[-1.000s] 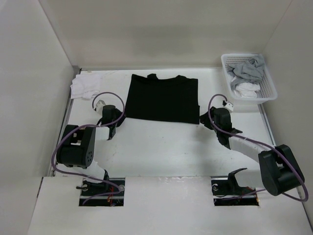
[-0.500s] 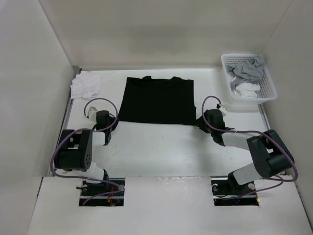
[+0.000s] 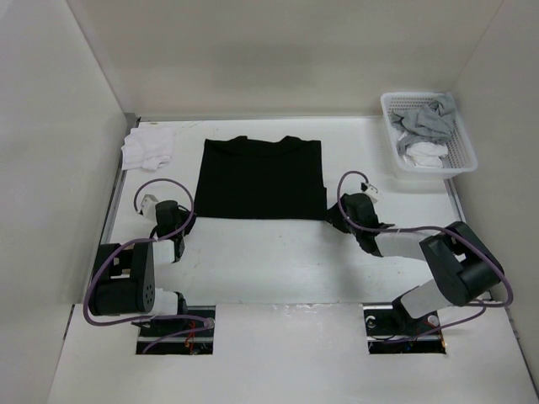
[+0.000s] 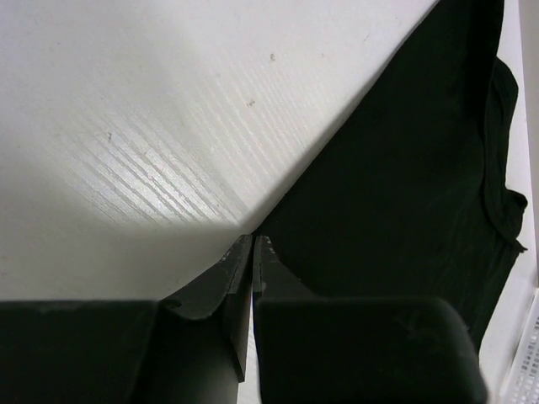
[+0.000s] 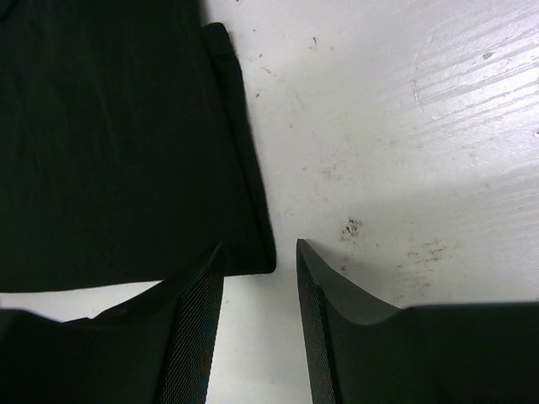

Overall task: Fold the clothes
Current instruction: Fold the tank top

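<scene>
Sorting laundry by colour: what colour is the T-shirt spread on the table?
The T-shirt is plain black; clearest in the top external view.

Black short-sleeved T-shirt (image 3: 261, 178): thin soft cloth, matt, stitched hem along the edge. White flat table (image 3: 278, 252): matt painted surface with fine parallel streaks and dark scuff specks. Left gripper (image 4: 253, 244): smooth black plastic, faint sheen. Right gripper (image 5: 259, 252): same plastic, inner finger pads (image 5: 192, 337) finely cross-hatched. White rectangular basket (image 3: 431, 172): lattice plastic. White crumpled garment (image 3: 147, 150): cloth.
</scene>
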You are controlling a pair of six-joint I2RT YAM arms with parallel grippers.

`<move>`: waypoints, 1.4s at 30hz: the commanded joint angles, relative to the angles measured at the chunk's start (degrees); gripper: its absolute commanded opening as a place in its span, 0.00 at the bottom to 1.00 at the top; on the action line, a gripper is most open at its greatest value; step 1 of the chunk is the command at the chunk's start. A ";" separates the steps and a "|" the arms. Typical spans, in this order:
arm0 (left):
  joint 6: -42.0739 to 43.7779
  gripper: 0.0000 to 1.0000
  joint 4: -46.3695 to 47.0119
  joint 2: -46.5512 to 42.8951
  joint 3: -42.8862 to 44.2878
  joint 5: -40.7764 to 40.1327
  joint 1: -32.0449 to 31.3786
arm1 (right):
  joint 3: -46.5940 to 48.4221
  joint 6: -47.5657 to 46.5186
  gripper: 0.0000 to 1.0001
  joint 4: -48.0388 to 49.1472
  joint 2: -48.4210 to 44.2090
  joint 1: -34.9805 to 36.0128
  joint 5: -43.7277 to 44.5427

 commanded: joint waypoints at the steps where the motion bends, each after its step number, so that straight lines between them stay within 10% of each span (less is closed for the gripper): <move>1: 0.87 0.01 2.30 0.37 0.72 0.81 -0.39 | -1.49 0.98 0.45 1.58 -0.57 0.90 -0.39; 15: 0.25 0.01 1.42 -3.58 0.72 0.90 -0.57 | -0.43 3.18 0.00 5.53 1.20 0.29 -4.26; 24: 3.93 0.00 -21.40 -35.88 10.19 -0.06 -2.76 | 0.61 -4.01 0.00 -12.97 -36.02 4.23 0.91; 31: 8.42 0.00 -39.61 -54.37 24.78 -3.85 -6.80 | 16.06 -10.35 0.00 -37.33 -59.09 17.22 13.91; 42: 9.39 0.00 -51.50 -61.16 31.41 -3.41 -7.42 | 23.57 -9.21 0.00 -45.27 -61.57 44.66 33.08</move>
